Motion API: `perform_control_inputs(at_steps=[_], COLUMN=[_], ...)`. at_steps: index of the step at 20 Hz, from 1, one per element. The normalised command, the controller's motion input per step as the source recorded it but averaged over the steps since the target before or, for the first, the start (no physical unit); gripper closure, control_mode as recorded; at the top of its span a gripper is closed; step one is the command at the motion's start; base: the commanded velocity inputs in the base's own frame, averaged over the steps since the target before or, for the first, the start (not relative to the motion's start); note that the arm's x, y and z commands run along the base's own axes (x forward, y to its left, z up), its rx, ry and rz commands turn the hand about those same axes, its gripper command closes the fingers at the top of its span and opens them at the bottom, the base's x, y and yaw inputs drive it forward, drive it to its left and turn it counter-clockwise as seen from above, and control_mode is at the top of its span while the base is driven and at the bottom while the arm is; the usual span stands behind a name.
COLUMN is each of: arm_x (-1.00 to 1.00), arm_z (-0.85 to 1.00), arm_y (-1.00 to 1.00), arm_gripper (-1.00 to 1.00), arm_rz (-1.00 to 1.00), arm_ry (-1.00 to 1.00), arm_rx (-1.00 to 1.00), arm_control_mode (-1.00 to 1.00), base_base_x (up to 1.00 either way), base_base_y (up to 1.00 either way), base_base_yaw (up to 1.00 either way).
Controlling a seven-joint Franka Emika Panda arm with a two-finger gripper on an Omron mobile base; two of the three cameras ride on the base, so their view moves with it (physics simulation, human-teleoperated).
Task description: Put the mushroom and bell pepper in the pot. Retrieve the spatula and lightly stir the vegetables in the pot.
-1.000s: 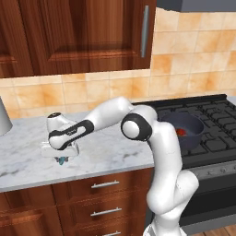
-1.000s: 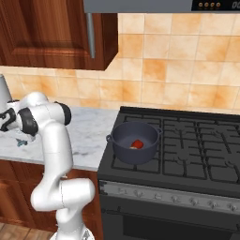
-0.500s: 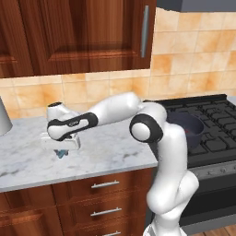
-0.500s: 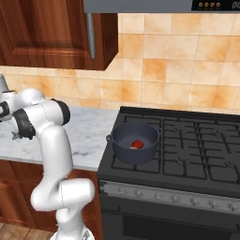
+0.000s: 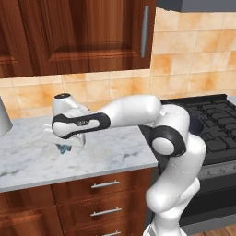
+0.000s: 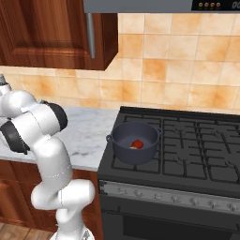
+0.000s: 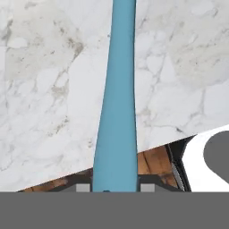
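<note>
My gripper (image 5: 65, 144) hangs over the marble counter (image 5: 106, 152), left of the stove, and is shut on the teal spatula (image 5: 63, 148). In the hand view the spatula (image 7: 118, 112) handle runs straight up from between my gripper (image 7: 115, 188) fingers, with marble behind it and the blade out of frame. The dark pot (image 6: 135, 143) stands on the front left burner, and the red bell pepper (image 6: 137, 143) lies inside it. The mushroom partly shows beside the pepper.
A grey metal object (image 5: 3, 117) stands at the counter's far left. Wooden wall cabinets (image 5: 83, 37) hang above the counter and drawers (image 5: 105, 185) sit under it. The black stove (image 6: 187, 150) lies to the right. The counter's front edge shows in the hand view.
The hand has risen a little above the counter with the spatula in its grip. The arm's elbow has swung round, and the hand has left the right base view.
</note>
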Motion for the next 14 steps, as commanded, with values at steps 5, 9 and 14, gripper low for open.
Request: perform_control_inputs(at_steps=[5,9,14], arm_x=[-0.47,-0.4,-0.38], arm_z=[0.49,0.42,0.36], arm_y=[-0.27,-0.33,-0.43], arm_gripper=[1.0,1.0,1.0], arm_rz=[-0.14,-0.35,-0.32], arm_ry=[-0.06,0.0,0.05], arm_rx=[0.08,0.19,0.19], arm_control_mode=[-1.0,-1.0,-1.0], base_base_x=[0.0,0.0,0.0], base_base_y=[0.0,0.0,0.0], base_base_yaw=[0.0,0.0,0.0])
